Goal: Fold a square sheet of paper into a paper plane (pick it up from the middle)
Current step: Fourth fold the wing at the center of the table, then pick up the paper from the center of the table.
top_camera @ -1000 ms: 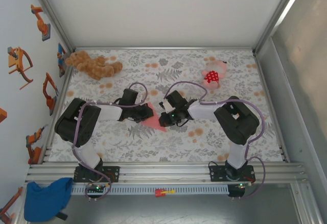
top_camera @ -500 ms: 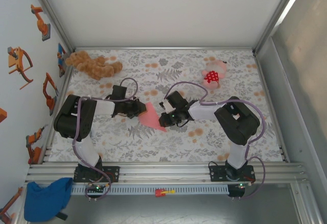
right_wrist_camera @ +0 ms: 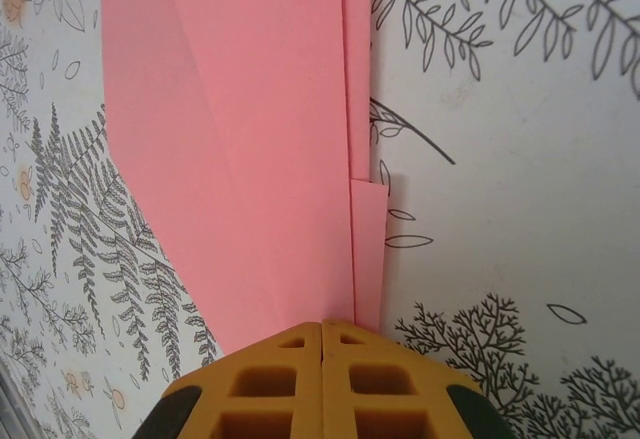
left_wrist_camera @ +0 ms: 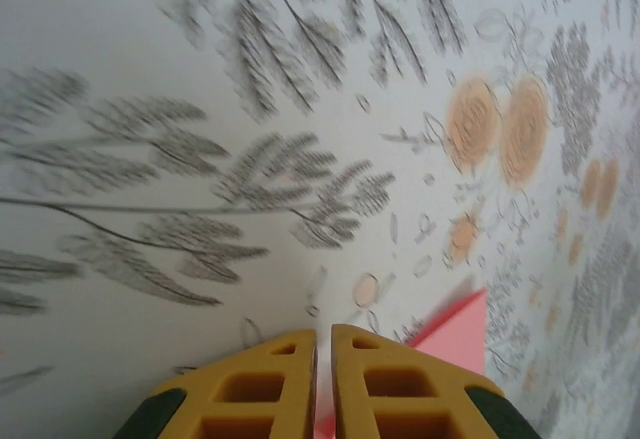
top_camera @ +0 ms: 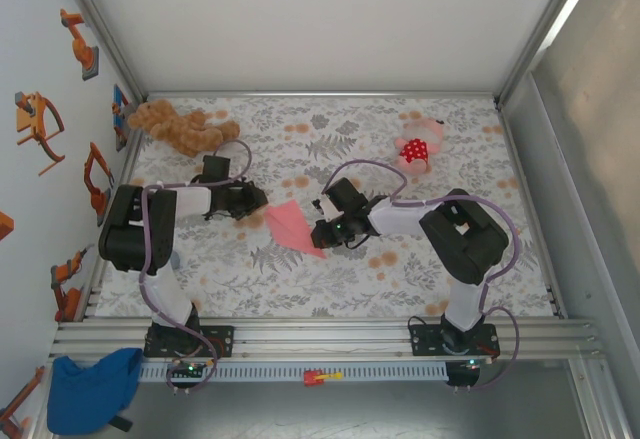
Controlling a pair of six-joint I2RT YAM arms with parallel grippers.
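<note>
My left gripper (top_camera: 258, 199) has pulled back to the left, clear of the pink paper (top_camera: 290, 224), its jaws almost closed on nothing; the folded, pointed paper lies flat in the middle of the table (top_camera: 430, 279); my right gripper (right_wrist_camera: 322, 324) is fully closed, tips at the paper's edge.

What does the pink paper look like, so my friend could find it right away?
Look at the middle of the flowery table. The folded paper lies flat there, with one end at the right gripper. It is thin, plain salmon pink with straight creases, unlike the fluffy pink toy with the red dotted patch at the back.
</note>
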